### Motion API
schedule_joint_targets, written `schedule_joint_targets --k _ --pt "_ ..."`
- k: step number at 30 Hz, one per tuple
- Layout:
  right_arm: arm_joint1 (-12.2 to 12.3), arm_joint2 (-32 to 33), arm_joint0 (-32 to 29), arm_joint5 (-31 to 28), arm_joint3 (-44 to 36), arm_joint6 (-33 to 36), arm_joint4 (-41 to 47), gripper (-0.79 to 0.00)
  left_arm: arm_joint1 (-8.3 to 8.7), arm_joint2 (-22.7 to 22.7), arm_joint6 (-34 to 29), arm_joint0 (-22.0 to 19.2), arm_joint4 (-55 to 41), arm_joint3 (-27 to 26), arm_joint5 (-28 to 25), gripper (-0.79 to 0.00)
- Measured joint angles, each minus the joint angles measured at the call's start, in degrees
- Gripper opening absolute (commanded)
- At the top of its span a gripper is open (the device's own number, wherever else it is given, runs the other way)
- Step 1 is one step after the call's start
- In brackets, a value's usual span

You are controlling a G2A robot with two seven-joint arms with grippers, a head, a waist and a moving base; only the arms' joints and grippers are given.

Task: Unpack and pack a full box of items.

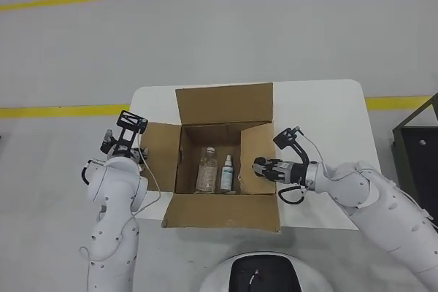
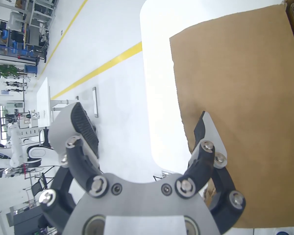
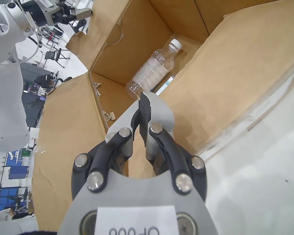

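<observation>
Box [image 1: 223, 212]: standing open, three flaps spread, the right one folded in over the opening.
Left jaws: I am holding them released over one flap [image 2: 235, 86].
Right jaws: clenched on nothing, pointing toward the bottle [image 3: 154, 68] inside.

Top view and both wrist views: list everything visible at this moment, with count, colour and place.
Table: 1, white, under the box.
Cardboard box: 1, brown, mid-table, three flaps open, the right one folded in over part of the opening.
Clear bottle: 1, transparent with a white cap, lying on the box floor.
Small bottle: 1, white and green, lying in the box beside the clear bottle, on the right arm's side.
Floor lines: 2, yellow, on the grey floor beyond the table.
Rack: 1, dark, on the floor past the table's end on the right arm's side.
Left gripper: 1, black and silver, open, at the box's left flap edge.
Right gripper: 1, black and silver, shut, by the box's right flap.
</observation>
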Motion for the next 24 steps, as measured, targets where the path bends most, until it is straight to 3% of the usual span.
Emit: schedule_joint_targets --k 7,16,20,24 --pt "0.1 2.1 -0.5 -0.1 -1.8 -1.4 0.6 -0.785 -0.26 0.1 0.4 -0.1 -2.5 -2.9 0.8 0.000" --pt "1.8 11.6 -4.9 0.3 -8.3 -2.5 0.6 -0.785 -0.64 1.2 0.8 -3.6 -7.3 -10.1 -0.2 0.000" --pt "2.8 17.4 -8.9 0.6 -11.1 -2.2 0.7 -0.785 -1.32 5.3 -1.4 -5.3 -14.5 -14.3 -1.5 0.000" --pt "3.6 22.8 -13.4 0.5 -13.3 -2.1 0.2 -0.785 -2.29 10.8 -1.7 -6.2 -23.6 -16.7 0.6 0.000"
